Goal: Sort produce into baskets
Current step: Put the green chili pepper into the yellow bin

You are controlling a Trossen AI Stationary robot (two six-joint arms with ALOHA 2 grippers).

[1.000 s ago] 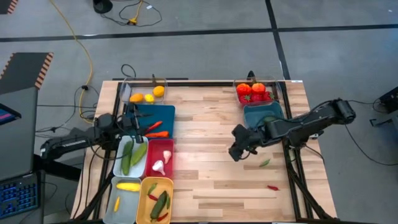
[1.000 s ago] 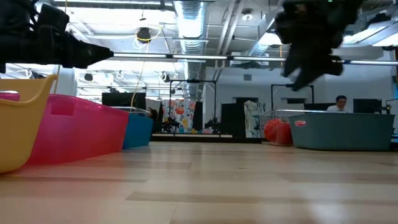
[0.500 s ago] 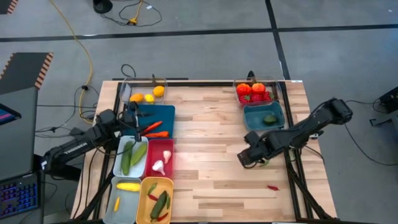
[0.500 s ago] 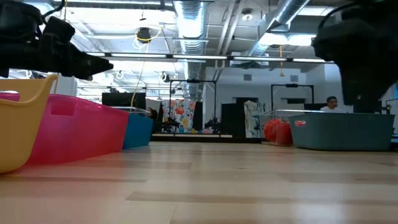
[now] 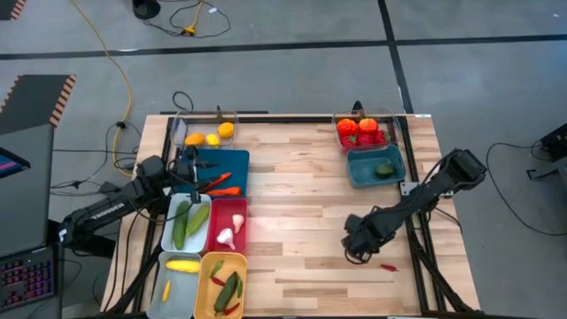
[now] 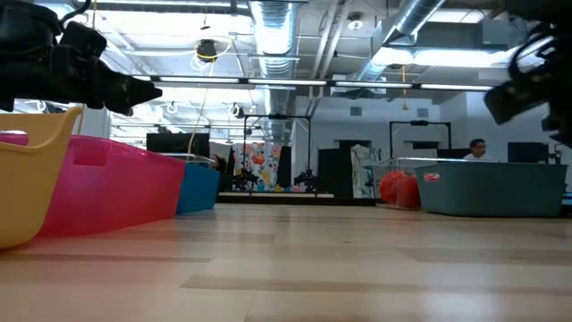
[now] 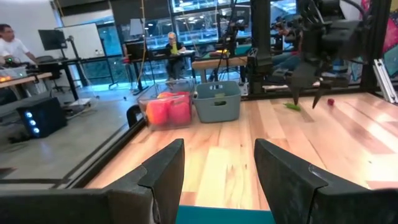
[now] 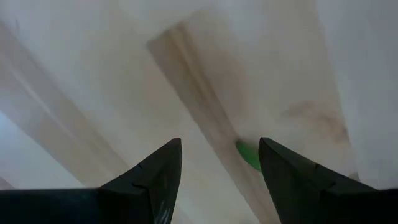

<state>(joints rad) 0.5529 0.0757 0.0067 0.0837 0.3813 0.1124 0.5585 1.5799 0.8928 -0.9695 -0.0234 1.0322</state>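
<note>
A small green chilli (image 8: 249, 154) lies on the bare wood of the table (image 5: 301, 186), between the spread, empty fingers of the right gripper (image 5: 356, 251); a red chilli (image 5: 388, 267) lies just beside. The left gripper (image 7: 217, 171) hangs released over the dark blue basket (image 5: 232, 163).

The right gripper (image 5: 356, 248) hangs low over the near right of the tabletop, its arm stretched in from the right edge, fingers (image 8: 155, 180) parted and empty. The left gripper (image 5: 190, 165) hovers at the left side, fingers (image 7: 161, 171) parted.
</note>
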